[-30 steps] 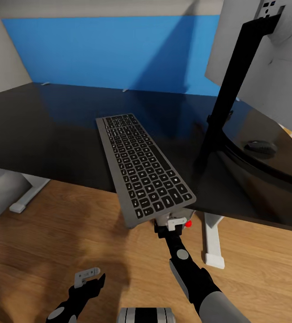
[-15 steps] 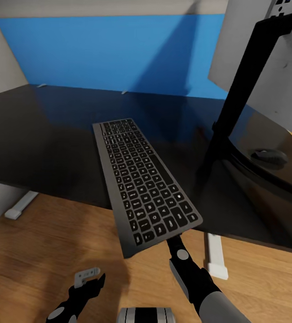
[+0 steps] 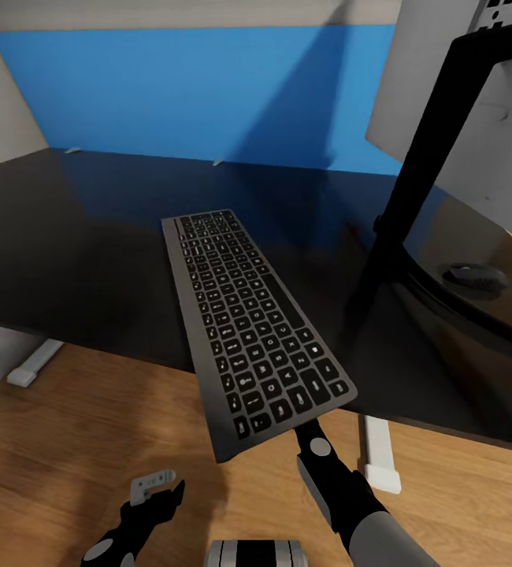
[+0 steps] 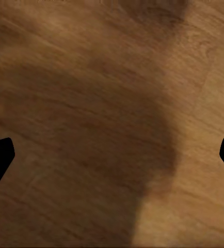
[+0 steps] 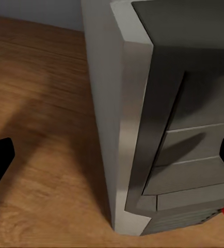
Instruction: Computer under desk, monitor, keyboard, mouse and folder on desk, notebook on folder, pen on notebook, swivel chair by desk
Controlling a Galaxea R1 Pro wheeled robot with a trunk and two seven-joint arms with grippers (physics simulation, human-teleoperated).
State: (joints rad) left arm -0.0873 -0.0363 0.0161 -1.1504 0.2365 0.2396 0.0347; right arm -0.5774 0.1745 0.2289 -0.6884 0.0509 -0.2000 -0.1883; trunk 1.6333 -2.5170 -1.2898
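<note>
The keyboard (image 3: 252,321) lies half on the desk (image 3: 67,236), its long axis running from the far middle back toward the robot, and its near end juts past the front edge just above the right gripper (image 5: 112,155); that arm is plainly the nearer one; its fingers stand wide apart with nothing between them (the computer (image 5: 163,119) sits beyond); the left gripper (image 4: 112,155) hangs low over the floor (image 4: 91,77), equally spread and empty.

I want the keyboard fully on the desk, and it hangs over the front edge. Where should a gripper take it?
Grip the near short end of the keyboard, which overhangs the desk, coming from the robot's side. Top and underside are free there and the slab is thin, so the fingers could likely pinch it.
</note>
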